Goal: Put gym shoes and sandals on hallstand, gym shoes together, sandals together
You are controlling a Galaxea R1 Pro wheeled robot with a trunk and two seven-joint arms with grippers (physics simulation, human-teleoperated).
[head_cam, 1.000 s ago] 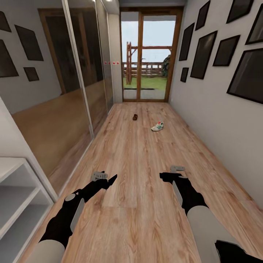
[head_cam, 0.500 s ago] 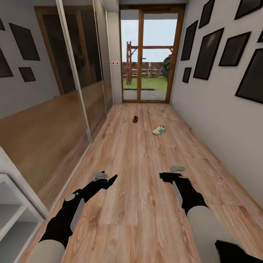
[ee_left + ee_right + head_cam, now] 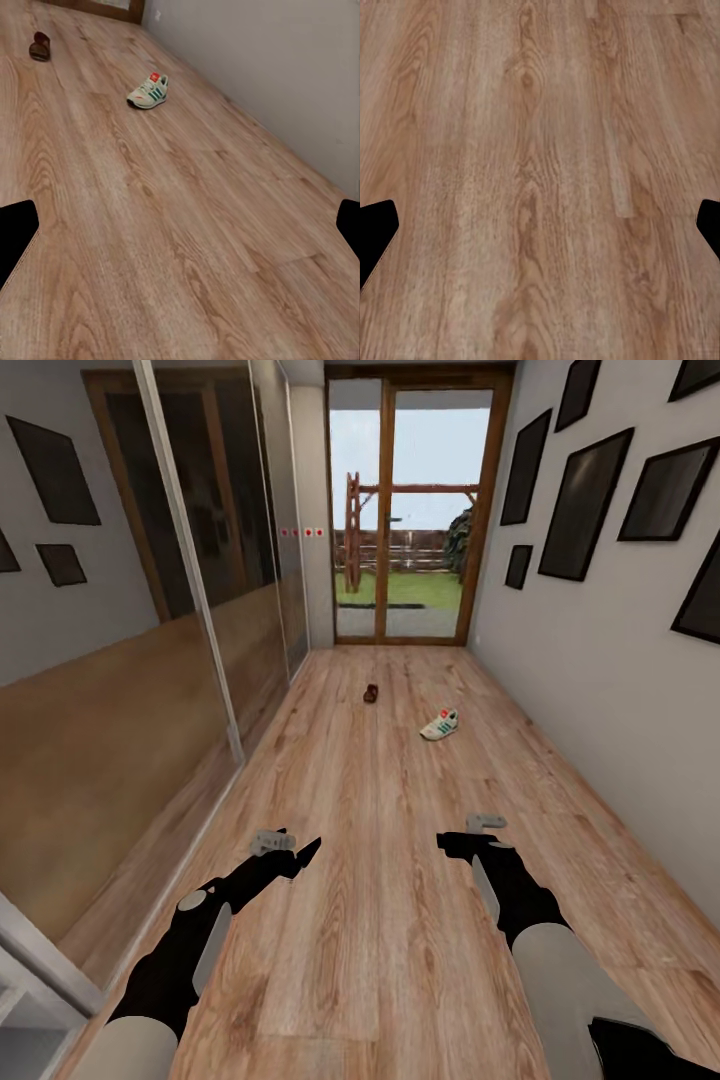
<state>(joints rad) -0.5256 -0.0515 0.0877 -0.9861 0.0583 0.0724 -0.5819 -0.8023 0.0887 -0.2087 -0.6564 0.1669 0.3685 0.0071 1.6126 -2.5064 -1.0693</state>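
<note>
One white gym shoe (image 3: 440,725) with green stripes lies on the corridor floor (image 3: 360,940) far ahead, toward the right wall. One brown sandal (image 3: 371,693) lies farther on, near the middle. The left wrist view also catches the gym shoe (image 3: 148,91) and the sandal (image 3: 40,47). My left gripper (image 3: 292,847) and right gripper (image 3: 466,832) hover low over bare planks, both open and holding nothing. Their dark fingertips (image 3: 15,240) (image 3: 375,229) stand wide apart. A sliver of the light grey hallstand (image 3: 25,960) shows at the lower left corner.
A mirrored sliding-door wardrobe (image 3: 150,640) runs along the left. The right wall (image 3: 600,660) carries several dark picture frames. A glazed wooden door (image 3: 405,520) closes the corridor's far end. Open planks stretch between me and the shoes.
The camera has advanced down the corridor: the hallstand shelves have slid almost out of the lower left, and the shoe and sandal sit slightly lower in the picture. The arms keep their pose.
</note>
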